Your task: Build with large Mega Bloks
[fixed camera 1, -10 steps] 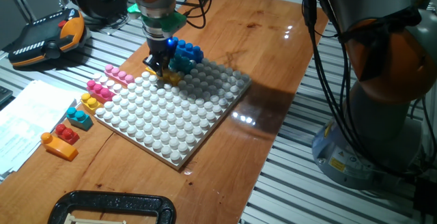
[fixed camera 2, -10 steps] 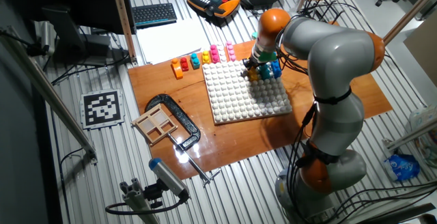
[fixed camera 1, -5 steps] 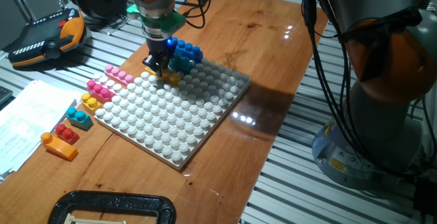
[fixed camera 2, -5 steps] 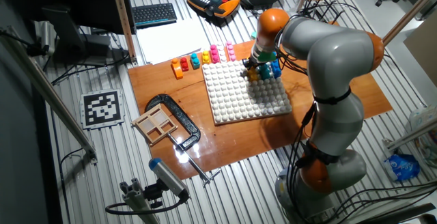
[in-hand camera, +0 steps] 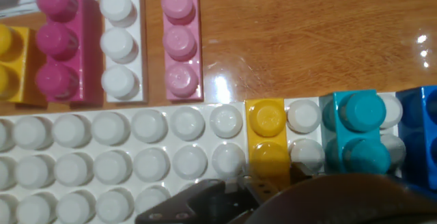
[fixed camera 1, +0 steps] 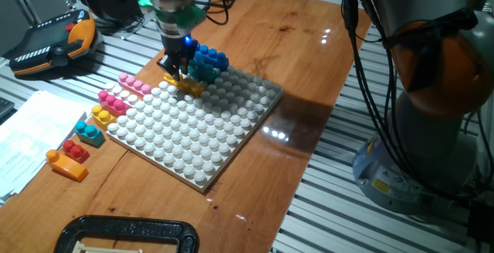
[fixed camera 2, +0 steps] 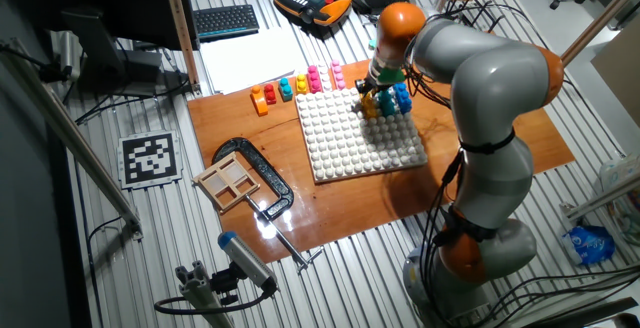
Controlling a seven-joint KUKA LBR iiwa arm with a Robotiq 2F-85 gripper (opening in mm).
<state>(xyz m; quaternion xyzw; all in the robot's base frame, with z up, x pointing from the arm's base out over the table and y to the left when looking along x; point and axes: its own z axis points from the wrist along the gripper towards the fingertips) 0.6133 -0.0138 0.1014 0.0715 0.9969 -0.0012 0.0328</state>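
My gripper hangs just above a yellow brick that sits on the back edge of the white baseplate. Its jaws hold nothing and stand apart. Right of the yellow brick stand a teal brick and blue bricks. In the hand view the yellow brick sits between my fingertips, with the teal brick and a blue brick to its right. The other fixed view shows the gripper over the yellow brick.
Loose bricks lie left of the plate: pink ones, a yellow one, a red and teal pair, an orange one. A black clamp is at the front. A teach pendant lies far left.
The gripper has risen and shifted slightly back-left, off the yellow brick. The yellow brick stays on the plate.
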